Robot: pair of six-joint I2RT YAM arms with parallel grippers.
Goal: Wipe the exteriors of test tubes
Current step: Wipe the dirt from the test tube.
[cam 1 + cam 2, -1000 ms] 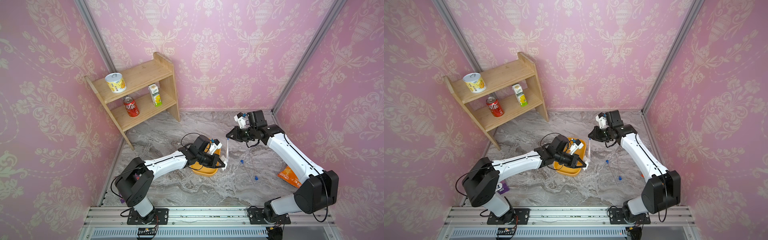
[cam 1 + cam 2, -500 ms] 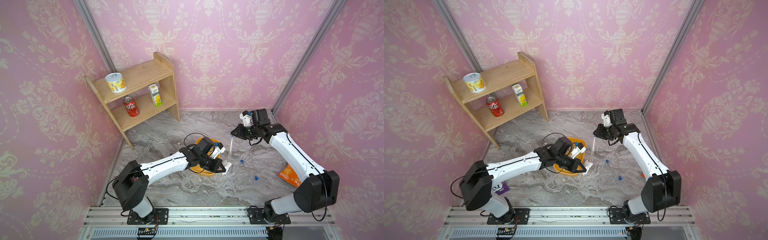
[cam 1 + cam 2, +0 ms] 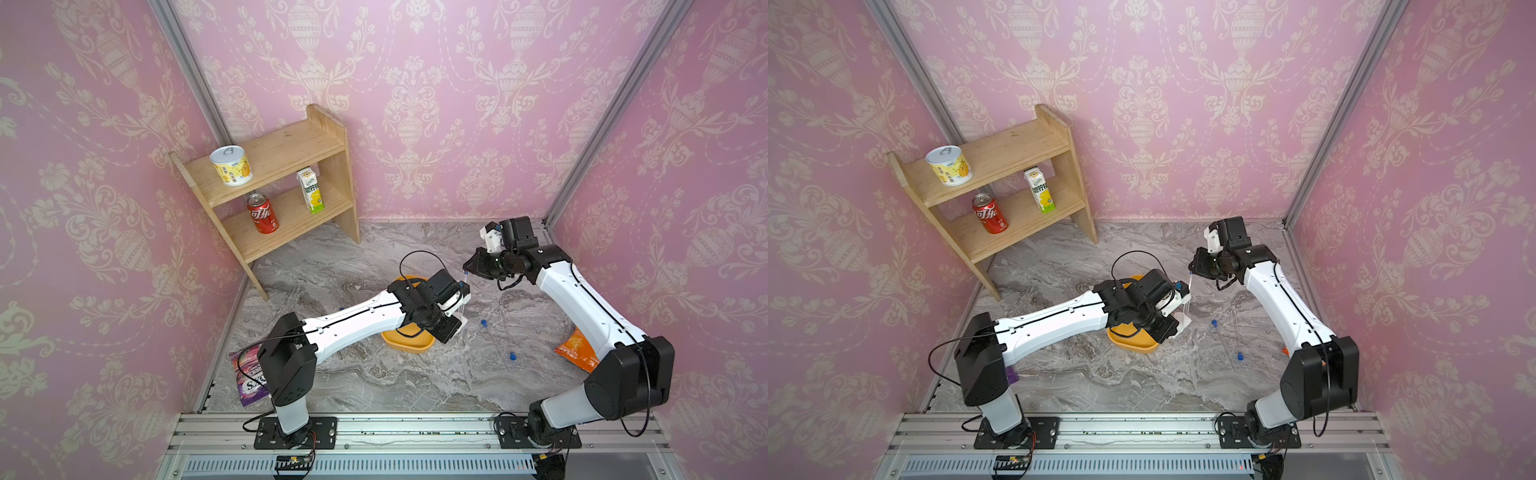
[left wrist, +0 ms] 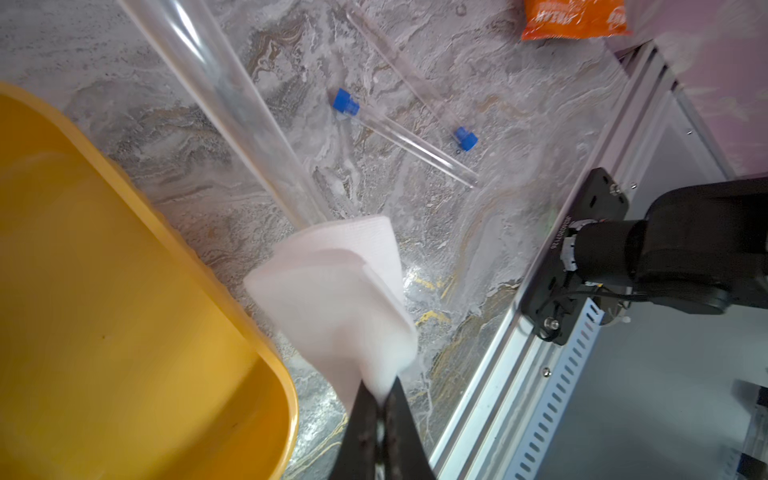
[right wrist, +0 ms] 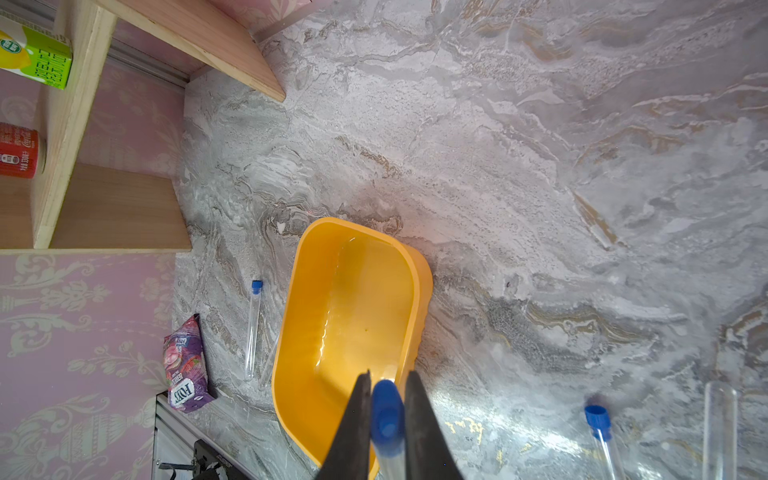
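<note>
Held tube (image 4: 232,108): long axis near vertical with a slight tilt, blue cap (image 5: 386,411) up, closed end down.
Right gripper (image 5: 387,376): jaws narrow, clamped on the cap end.
The tube's bottom end sits inside the folded white pad (image 4: 345,282). Left gripper (image 4: 379,384) pinches the pad's edge, jaws closed all the way on it.
The tube and pad hang above the marble table (image 3: 374,374), just beside the yellow tub (image 5: 299,291).

Tubes: 5 total.
- 1 held.
- 2 flat on the table between the tub and the orange packet (image 4: 573,18), side by side with caps at opposite ends: near tube (image 4: 415,143), far tube (image 4: 395,54).
- 2 flat on the tub's other side, by the purple packet (image 5: 185,365). Capped tube (image 5: 251,332) has its cap on the shelf side. Its neighbour (image 5: 270,357) is faint, and I can't tell where its cap is.

Tub: 1. A sheen on the bottom looks like a little liquid, can't confirm.

Shelf (image 3: 291,149): 1 yellow tin (image 3: 230,166) on the top board, 1 red can (image 3: 262,214) and 1 carton (image 3: 309,195) on the lower board.
</note>
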